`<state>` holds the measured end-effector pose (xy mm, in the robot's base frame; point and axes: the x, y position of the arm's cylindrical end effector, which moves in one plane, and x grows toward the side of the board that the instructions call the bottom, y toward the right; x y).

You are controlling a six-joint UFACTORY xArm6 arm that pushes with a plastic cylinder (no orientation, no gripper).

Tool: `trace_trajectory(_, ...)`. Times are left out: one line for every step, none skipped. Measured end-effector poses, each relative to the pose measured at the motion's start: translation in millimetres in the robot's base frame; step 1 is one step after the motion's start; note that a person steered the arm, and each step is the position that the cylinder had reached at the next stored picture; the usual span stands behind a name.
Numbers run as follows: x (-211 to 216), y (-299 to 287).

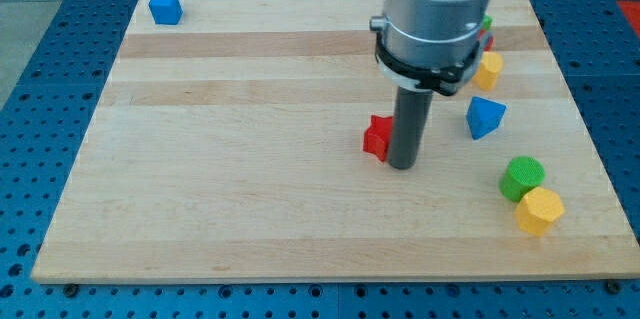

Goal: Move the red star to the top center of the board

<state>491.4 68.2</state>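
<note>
Taking the red star [377,137] as the landmark and working from the view's bottom upward: nearest the bottom edge, well to the star's right, a yellow block [539,210] sits touching a green cylinder [522,177] just above it. The star itself lies a little right of the middle of the surface [250,209]. My tip [402,166] stands immediately on its right side, touching or all but touching it, and slightly toward the view's bottom. The tool is a plain rod with nothing to close, so it grasps nothing; it can only press.

That is the relation that counts: the star lies to the left of my tip and slightly above it, while the goal lies straight up the view. Pushing from here would probably send it leftward, so I judge the tip should first come round beneath the star.

Further right, a blue triangular block [484,116] and another yellow block [489,70] stand apart. The lane above the star looks open to the top edge. Far left, a blue cube [165,7] sits in the corner.
</note>
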Motion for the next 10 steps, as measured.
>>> trace_trajectory(-18.0,-19.5)
trace_trajectory(-34.7,-29.3)
trace_trajectory(-40.4,-27.9)
trace_trajectory(-52.9,-30.5)
trace_trajectory(-76.9,-42.9)
trace_trajectory(-99.8,-56.4)
trace_trajectory(-128.4,-70.6)
trace_trajectory(-150.2,-77.3)
trace_trajectory(-174.6,-84.8)
trace_trajectory(-197.2,-91.6)
